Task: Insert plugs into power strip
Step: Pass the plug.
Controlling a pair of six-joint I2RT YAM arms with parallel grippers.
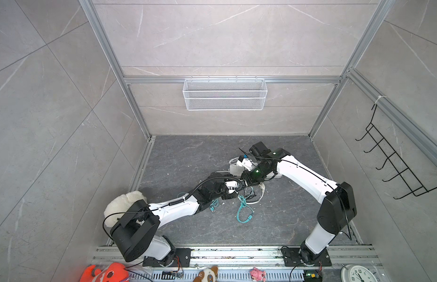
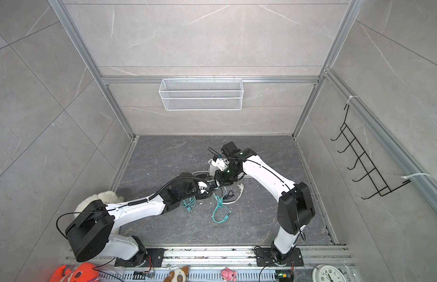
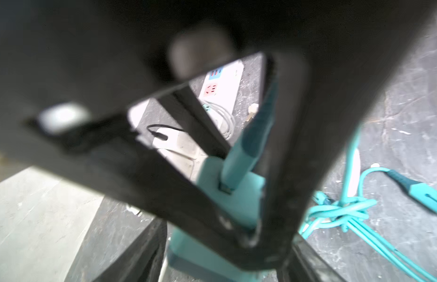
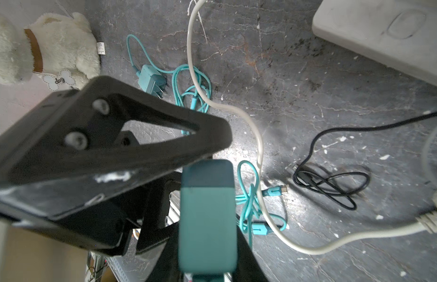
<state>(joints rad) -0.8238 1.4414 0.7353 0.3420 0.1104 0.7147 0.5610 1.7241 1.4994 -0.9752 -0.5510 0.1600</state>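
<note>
Right fingers [image 4: 163, 151] clamp teal plug [image 4: 207, 219] above tangled cables [image 4: 249, 202]; left fingers [image 3: 281, 146] flank it, grip unclear.

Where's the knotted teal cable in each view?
Top view: knotted teal cable on the floor, near picture centre.
Top view: the cable, same spot.
Left wrist: on the floor by a loose teal connector.
Right wrist: beside the held teal plug.
Shared landmark: thick white cord crossing it.

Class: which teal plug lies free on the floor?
The teal plug near the plush dog, prongs exposed; the second teal plug sits in the right claw.
</note>
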